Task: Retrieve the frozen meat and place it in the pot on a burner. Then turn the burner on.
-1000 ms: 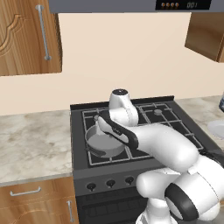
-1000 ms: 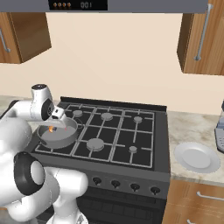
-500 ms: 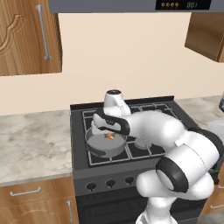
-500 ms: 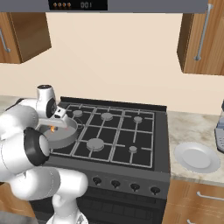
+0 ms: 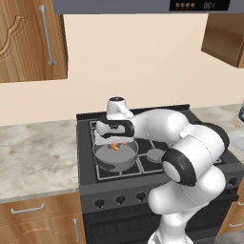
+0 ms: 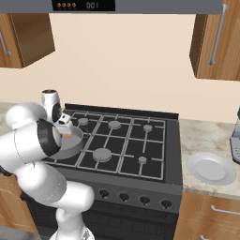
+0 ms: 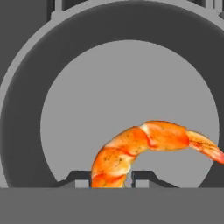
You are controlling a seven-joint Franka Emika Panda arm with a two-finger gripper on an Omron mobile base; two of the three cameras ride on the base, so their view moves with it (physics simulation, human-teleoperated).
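a: where's the frozen meat?

b: it's an orange shrimp-like piece hanging over the middle of the pot, its thick end between the 2 fingertips.

a: so the gripper has it?

b: the tips sit close on either side of it, nearly closed, but whether they're clamping or letting go, i cannot tell.

a: and the pot?

b: on the front-left burner of the stove, right under the hand.

a: which step, then?

b: the drop, i'd judge. next comes a full release, a lift clear, then the reach down to the knobs along the front.
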